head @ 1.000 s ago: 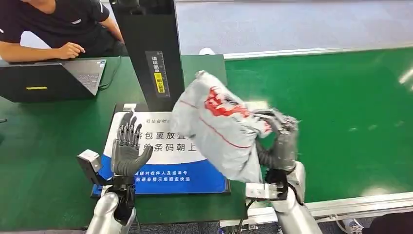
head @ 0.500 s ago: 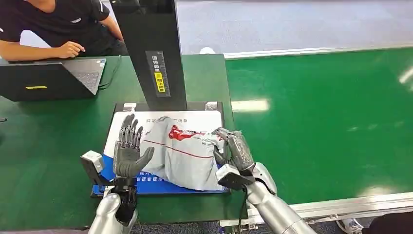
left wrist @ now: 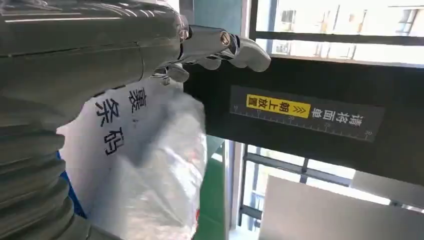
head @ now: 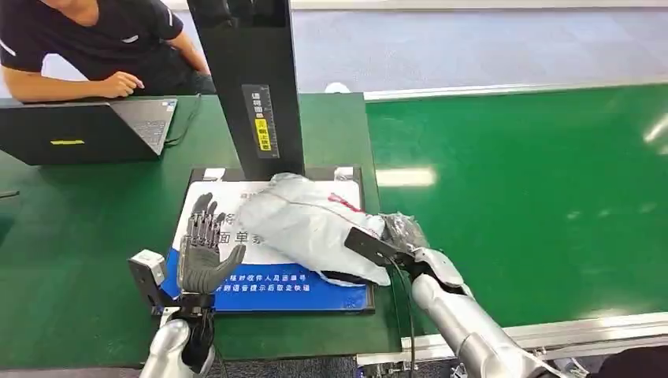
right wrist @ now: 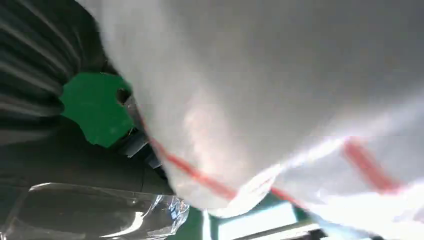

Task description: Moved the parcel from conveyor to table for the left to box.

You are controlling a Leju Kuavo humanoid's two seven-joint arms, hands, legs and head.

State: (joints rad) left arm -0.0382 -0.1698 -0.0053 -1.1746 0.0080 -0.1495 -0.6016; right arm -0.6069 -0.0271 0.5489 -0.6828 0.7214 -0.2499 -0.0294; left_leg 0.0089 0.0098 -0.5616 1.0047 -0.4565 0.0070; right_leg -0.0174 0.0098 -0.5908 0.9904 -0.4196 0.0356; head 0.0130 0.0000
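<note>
Since 1.0 s ago: parcel (head: 309, 222) brought down from mid-air at conveyor edge onto placement mat (head: 268, 276); flattened further vs 0.5 s ago. Right hand (head: 394, 236) lowered with it, now at parcel's right end. Left hand (head: 206, 252) unchanged, approx. same spot.

Right hand: head view shows back of hand and wrist only; fingers tucked against/under parcel's right edge, hidden by bag. Contact w/ parcel evident. Whether clasped on bag or merely resting against it: cannot tell. Right wrist view blurred; grey bag film w/ red stripe pressed close to cam, no fingers resolved.

Left hand: raised upright, palm toward parcel, fingers (head: 203, 219) extended and spread, thumb out to side. Holds nothing. Left wrist view: fingertips (left wrist: 240, 50) lightly curled, open, holding nothing.

Parcel: grey poly bag, red print, lying crumpled on white upper part of mat, on table (head: 71, 220), directly in front of black scanner post (head: 252, 87). Right end overhangs mat edge slightly, touching right hand. Left end just beside left hand's fingers; small gap visible, no contact.

Conveyor belt (head: 520, 197) to right of table. Person (head: 94, 47) seated behind laptop (head: 87, 130) at far left.
</note>
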